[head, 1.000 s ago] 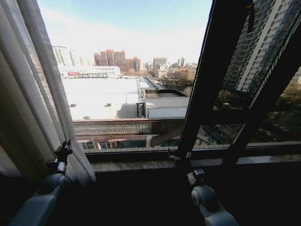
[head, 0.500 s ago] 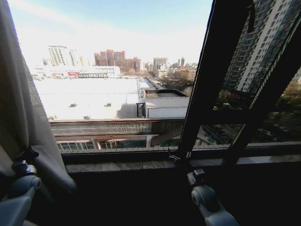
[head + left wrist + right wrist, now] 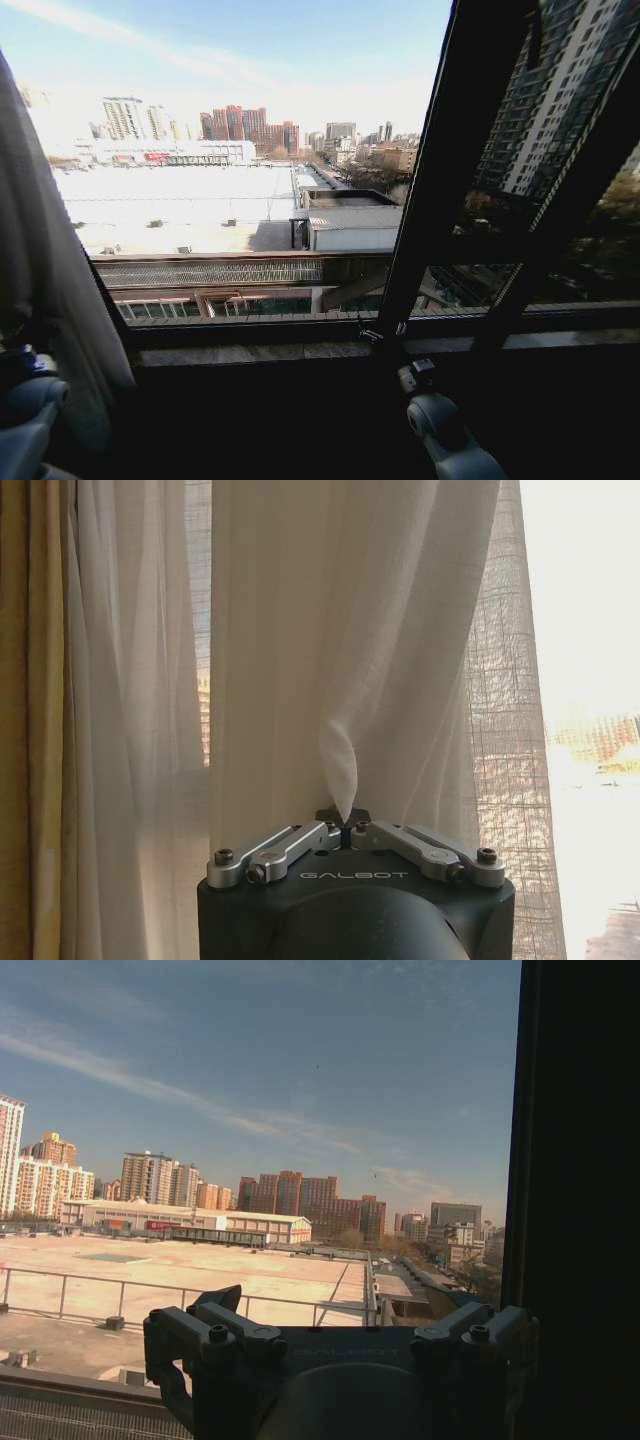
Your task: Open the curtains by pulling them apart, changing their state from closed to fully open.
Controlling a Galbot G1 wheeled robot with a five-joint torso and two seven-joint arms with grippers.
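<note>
Pinching sheer woven curtain pleat: left gripper jaws | right gripper jaws spread

We count one sheer curtain panel at the left edge of the head view, two dark window frame bars slanting up on the right, one stone sill below the glass, and two robot grippers: the left gripper and the right gripper.

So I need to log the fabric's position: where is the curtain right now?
In the head view the curtain hangs bunched at the far left edge beside the window frame, pinched by the left end effector.
</note>
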